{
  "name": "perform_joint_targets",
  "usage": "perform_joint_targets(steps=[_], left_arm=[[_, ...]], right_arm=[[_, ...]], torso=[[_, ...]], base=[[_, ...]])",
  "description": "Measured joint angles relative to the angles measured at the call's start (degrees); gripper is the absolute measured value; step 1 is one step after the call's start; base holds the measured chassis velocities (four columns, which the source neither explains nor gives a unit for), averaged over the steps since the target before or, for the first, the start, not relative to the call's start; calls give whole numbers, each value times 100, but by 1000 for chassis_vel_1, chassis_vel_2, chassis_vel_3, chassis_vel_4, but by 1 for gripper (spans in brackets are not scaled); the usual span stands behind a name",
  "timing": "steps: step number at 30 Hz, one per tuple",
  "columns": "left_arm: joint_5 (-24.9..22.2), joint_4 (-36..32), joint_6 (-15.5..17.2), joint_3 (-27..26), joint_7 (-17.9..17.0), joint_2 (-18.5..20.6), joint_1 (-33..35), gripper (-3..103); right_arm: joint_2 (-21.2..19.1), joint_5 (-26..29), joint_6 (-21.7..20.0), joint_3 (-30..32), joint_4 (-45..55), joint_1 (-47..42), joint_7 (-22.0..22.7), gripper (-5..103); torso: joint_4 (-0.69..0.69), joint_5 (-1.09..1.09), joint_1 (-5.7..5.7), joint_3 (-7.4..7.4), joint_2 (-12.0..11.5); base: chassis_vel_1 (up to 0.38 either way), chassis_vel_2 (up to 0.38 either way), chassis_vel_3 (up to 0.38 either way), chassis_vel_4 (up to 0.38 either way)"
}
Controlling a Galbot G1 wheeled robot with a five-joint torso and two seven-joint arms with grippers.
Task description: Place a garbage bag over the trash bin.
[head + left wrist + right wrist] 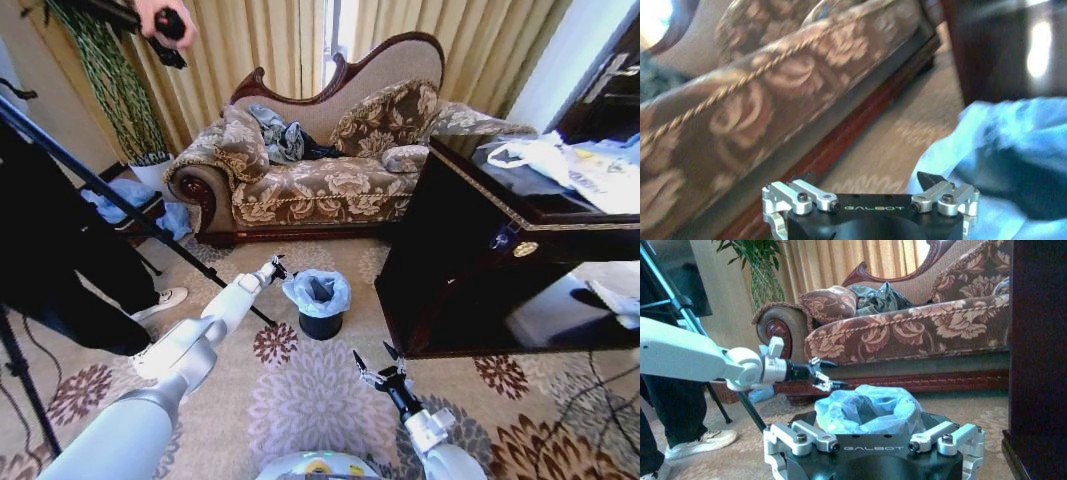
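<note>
trash bin upright on the patterned carpet, in the open stretch in front of the sofa and just off the near left corner of the dark wooden cabinet. garbage bag already draped over the bin's rim, pale blue plastic puffed and crinkled around the mouth, dark hollow visible in the middle, black lower wall of the bin left bare below the bag's edge.

left gripper stretched out from the left, poised just beside the bag's left edge at rim height; fingers spread apart, nothing between them; seen likewise in the right wrist view, tips close to the bag, contact not clear. from the left wrist view, blue plastic bulging beside the released claw, sofa base running behind.

right gripper low on the near side of the bin, well apart from it, above the carpet; fingers splayed wide, empty, pointed toward the bin.

white plastic bags with papers lying on the cabinet top.
</note>
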Motion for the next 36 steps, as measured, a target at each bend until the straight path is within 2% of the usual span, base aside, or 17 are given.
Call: perform_joint_targets(steps=[6, 10, 16, 17, 19, 26, 36], left_arm=[[-196, 7, -100, 296, 413, -6, -132, 98], [-238, 175, 27, 471, 771, -32, -183, 100], [-126, 238, 109, 512, 1072, -16, -132, 100], [-90, 237, 108, 507, 1095, -5, -122, 103], [3, 218, 95, 448, 1137, 29, -112, 100], [70, 206, 74, 280, 1159, 60, -197, 99], [73, 363, 255, 79, 876, 26, -235, 99]], right_arm=[[-32, 16, -11, 18, -28, 74, 6, 100], [-4, 27, -9, 73, -55, 91, 6, 100], [35, 33, 34, 125, -88, 52, 6, 100], [36, 35, 46, 134, -100, 37, 6, 100], [36, 50, 65, 147, -123, 6, 5, 100], [46, 75, 80, 126, -166, -2, 4, 100], [106, 40, 145, 95, -179, -135, -5, 100]], torso=[[-1, 2, 0, 0, 0], [0, 0, 0, 0, 0], [0, -1, 0, 0, 0], [0, 0, 0, 0, 0], [0, -1, 0, 0, 0], [0, 1, 0, 0, 0], [0, 1, 0, 0, 0]], base=[[0, 0, 0, 0], [0, 0, 0, 0], [0, 0, 0, 0], [0, 0, 0, 0], [0, 0, 0, 0], [0, 0, 0, 0], [0, 0, 0, 0]])
